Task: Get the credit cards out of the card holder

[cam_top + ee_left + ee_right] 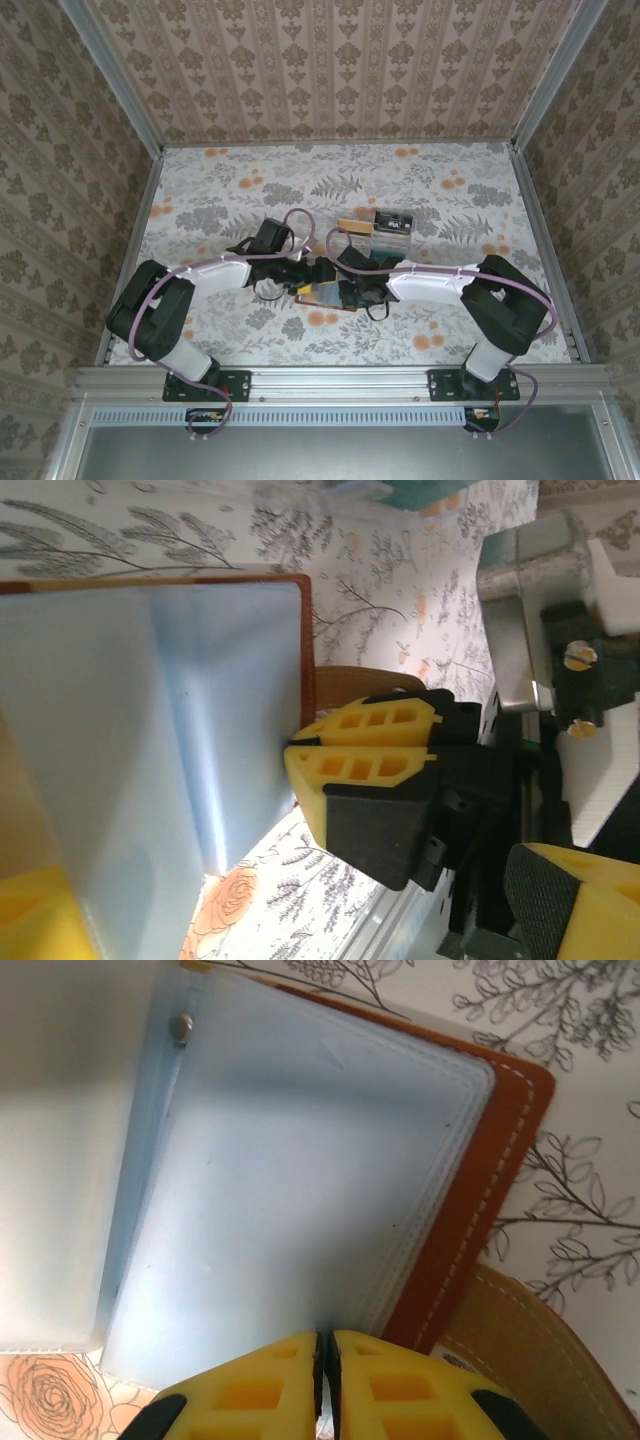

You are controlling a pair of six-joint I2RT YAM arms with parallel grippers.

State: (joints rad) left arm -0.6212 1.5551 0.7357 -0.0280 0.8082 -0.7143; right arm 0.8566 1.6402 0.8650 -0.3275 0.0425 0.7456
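The holder (pixel 300 1180) lies open on the worktop (pixel 200 210) between the arms. The right hand (pixel 325 1370) has its fingers together, pinched on an edge of the blue-grey lining, while the left hand (pixel 300 920) stands wide apart by the open leaf, holding nothing. This looks like the reach for a card: the left hand must close on a card's free edge alone and slide it out, away from the pinned side. I cannot tell if the pale sleeves hold one, and a tray (pixel 380 243) with tan and dark flat pieces lies just beyond.
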